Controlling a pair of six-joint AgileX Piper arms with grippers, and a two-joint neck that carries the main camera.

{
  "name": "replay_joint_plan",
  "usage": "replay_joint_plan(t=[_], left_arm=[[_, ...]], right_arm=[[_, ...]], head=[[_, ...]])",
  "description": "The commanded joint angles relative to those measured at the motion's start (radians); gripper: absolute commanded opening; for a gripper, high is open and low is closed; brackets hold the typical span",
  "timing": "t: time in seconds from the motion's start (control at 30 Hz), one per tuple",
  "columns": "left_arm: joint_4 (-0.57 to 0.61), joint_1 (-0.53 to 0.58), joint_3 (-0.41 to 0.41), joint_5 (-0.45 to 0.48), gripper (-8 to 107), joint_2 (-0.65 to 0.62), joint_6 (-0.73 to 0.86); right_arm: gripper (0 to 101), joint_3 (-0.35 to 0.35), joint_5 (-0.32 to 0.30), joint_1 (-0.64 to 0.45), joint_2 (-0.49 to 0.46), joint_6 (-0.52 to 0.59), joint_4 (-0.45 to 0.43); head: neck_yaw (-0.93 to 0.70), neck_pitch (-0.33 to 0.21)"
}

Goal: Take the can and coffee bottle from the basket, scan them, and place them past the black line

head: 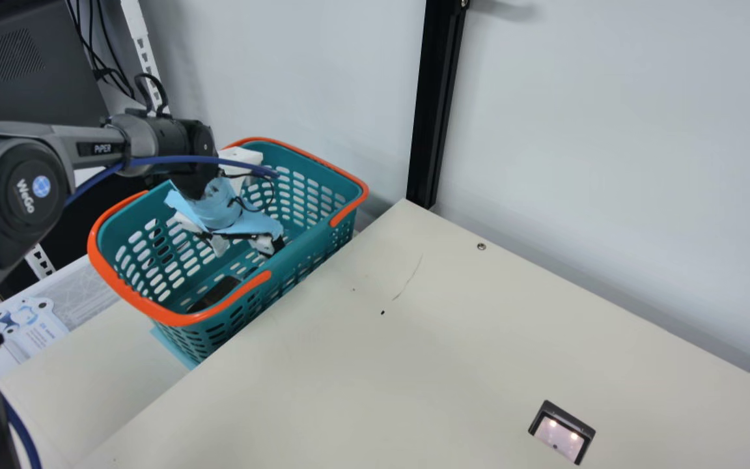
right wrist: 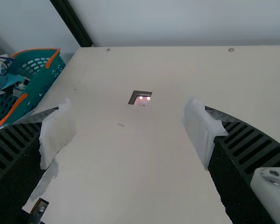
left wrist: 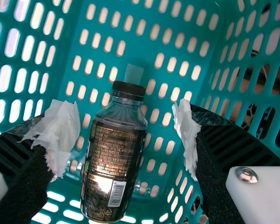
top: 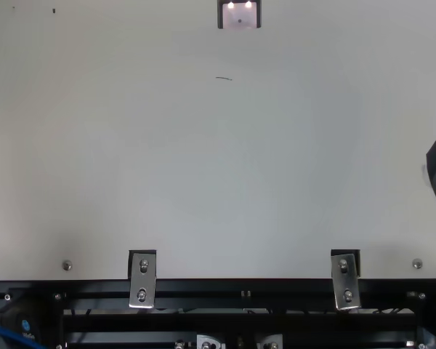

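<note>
Inside the teal basket (head: 310,251), the coffee bottle (left wrist: 113,163) seems to lie on its side, below and between the spread fingers of the left pincer (left wrist: 125,119). That pincer is wide open and has hold of nothing. The bottle's long axis runs roughly crosswise to the line joining the fingers, slightly skewed, so closing should squeeze its width; a small turn might square the grip. The right pincer (right wrist: 130,121), also wide open and empty, is over the table (head: 414,365), well apart from the basket. The left is clearly nearer.
</note>
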State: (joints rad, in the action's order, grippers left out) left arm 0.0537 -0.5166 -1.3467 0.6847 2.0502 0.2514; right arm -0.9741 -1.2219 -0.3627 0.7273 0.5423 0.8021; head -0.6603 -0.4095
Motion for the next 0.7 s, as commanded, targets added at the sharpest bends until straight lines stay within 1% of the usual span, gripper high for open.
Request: replay_joint_plan(t=[0.0, 0.37, 0.67], left_arm=[[0.000, -0.009, 0.011, 0.000, 90, 0.007, 0.063], [0.020, -0.047, 0.049, 0.007, 90, 0.031, 0.236], [0.035, -0.071, 0.072, 0.001, 90, 0.061, 0.301]], right_arm=[[101, 0.000, 0.000, 0.000, 0.000, 0.000, 0.000], [101, 0.000, 0.000, 0.000, 0.000, 0.000, 0.000], [101, 0.000, 0.000, 0.000, 0.000, 0.000, 0.000]], head=[[-0.015, -0.026], [-0.015, -0.026], [-0.015, -0.026]])
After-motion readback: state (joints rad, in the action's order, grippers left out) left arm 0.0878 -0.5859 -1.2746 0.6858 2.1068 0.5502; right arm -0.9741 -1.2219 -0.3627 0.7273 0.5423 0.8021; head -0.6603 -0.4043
